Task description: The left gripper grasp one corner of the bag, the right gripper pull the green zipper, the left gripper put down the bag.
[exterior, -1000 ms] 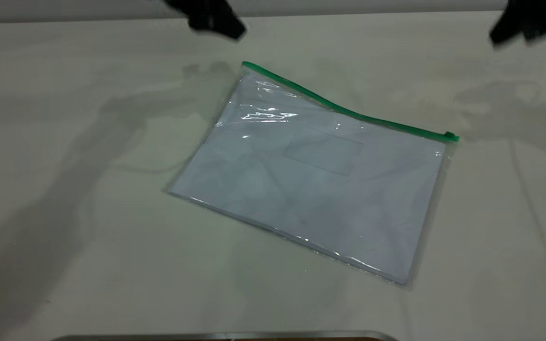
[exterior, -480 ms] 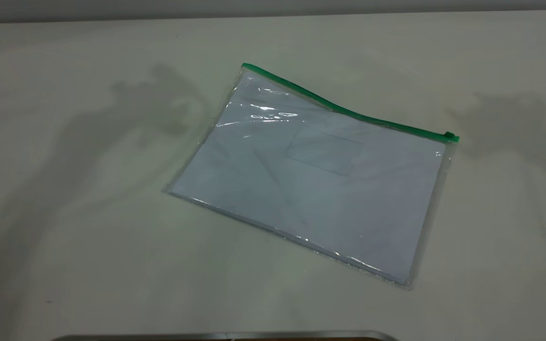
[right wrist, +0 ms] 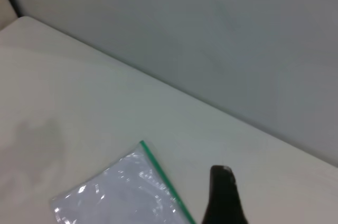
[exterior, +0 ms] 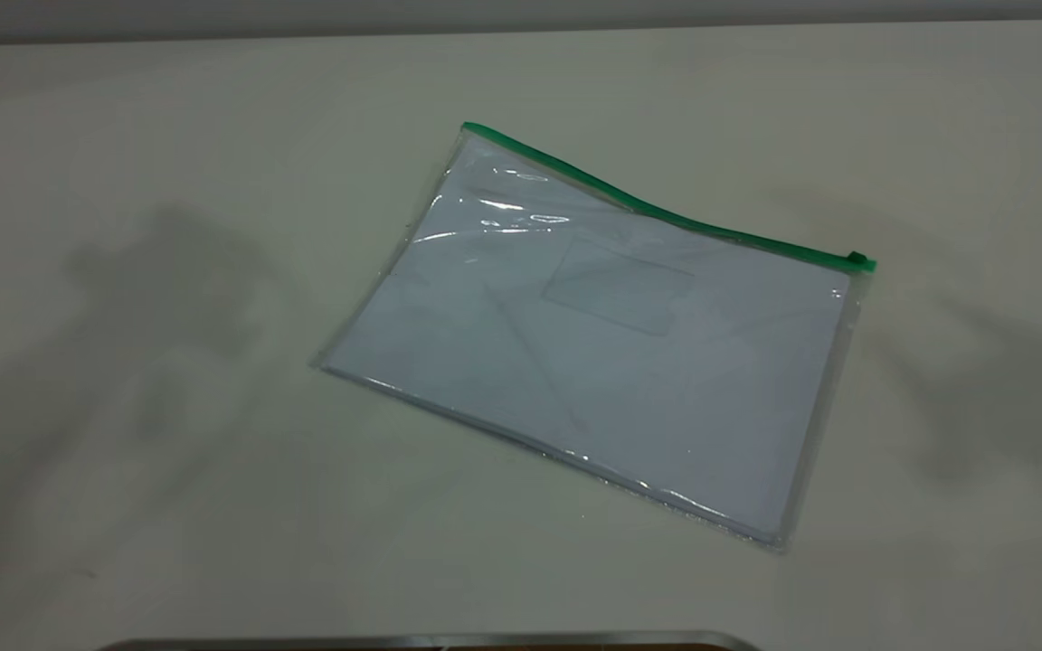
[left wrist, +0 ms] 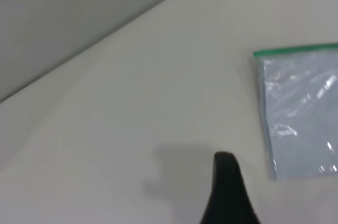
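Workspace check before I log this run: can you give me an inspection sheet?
Surface: pale table, arm shadows on both sides.
Job's things: bag lies flat, white sheets inside; green zipper runs along its far edge, slider at the right end.
Clutter: nothing seen.
Grippers: neither appears in the exterior view; one left gripper fingertip shows over bare table, clear of the bag; one right gripper fingertip likewise.
Cables: nothing seen.
Surroundings: plain grey wall behind the table.

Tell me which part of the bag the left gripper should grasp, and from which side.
Probably the bag's far-left corner where the green zipper starts: that end bulges slightly off the table. Come in from the exterior view's upper left, fingers across the corner.
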